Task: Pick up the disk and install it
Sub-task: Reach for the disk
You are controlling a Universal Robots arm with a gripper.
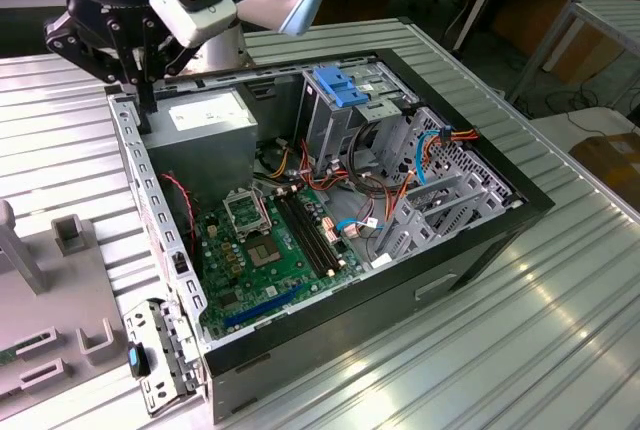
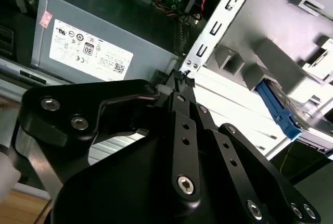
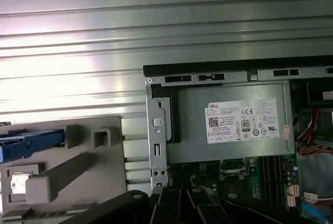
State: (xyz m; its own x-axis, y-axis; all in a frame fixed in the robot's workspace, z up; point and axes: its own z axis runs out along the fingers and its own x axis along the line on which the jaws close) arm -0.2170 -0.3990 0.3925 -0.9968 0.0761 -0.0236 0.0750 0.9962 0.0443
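Observation:
The disk (image 2: 283, 113) rests in a grey fixture (image 2: 281, 57) beside the open computer case, its blue side rail facing out and a strip of silver metal showing behind it. The first wrist view shows the blue rail of the disk (image 3: 28, 144) at the fixture's (image 3: 78, 172) edge. My gripper (image 2: 182, 79) hangs over the case's corner by the power-supply box, apart from the disk. Its black fingertips are pressed together with nothing between them. In the exterior view the gripper (image 1: 146, 118) points down at the case's back corner on that view's left.
The open case (image 1: 480, 240) holds a grey power-supply box (image 1: 205, 116), a green motherboard (image 1: 275, 250) and a drive cage topped by a blue bracket (image 1: 345, 85). Cables run beside the cage. The ribbed metal table (image 1: 560, 330) surrounds the case.

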